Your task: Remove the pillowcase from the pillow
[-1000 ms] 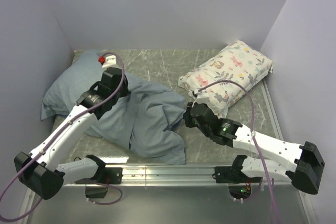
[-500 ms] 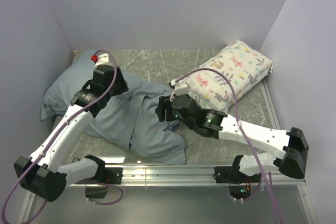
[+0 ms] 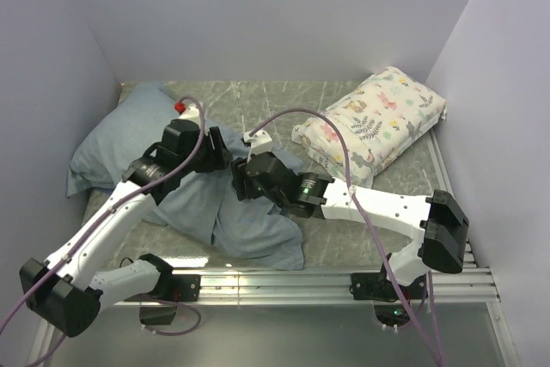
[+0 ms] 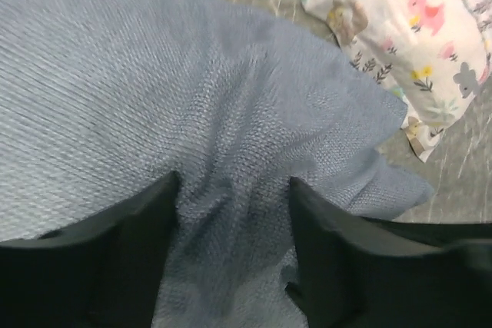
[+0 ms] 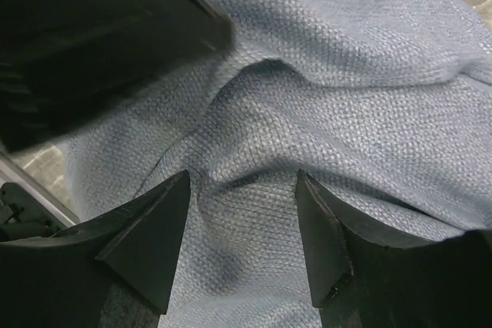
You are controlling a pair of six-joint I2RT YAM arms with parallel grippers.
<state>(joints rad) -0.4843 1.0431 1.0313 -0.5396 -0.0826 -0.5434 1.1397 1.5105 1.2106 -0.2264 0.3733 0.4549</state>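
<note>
Left wrist view shows our left end effector (image 4: 234, 183) spread over a pillowcase (image 4: 154, 74) ridge, right end effector (image 5: 242, 180) likewise; we should close on loose cloth only.

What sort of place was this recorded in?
Probably a lab robot cell, not a bedroom: plain walls box in a marble-patterned tabletop, and the left arm and right arm are bolted to a metal rail.

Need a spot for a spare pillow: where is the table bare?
Bare table along the back wall, between pillowcase and floral pillow; a smaller patch front right, partly under the right arm. Left half is crowded: pillowcase and left arm.
</note>
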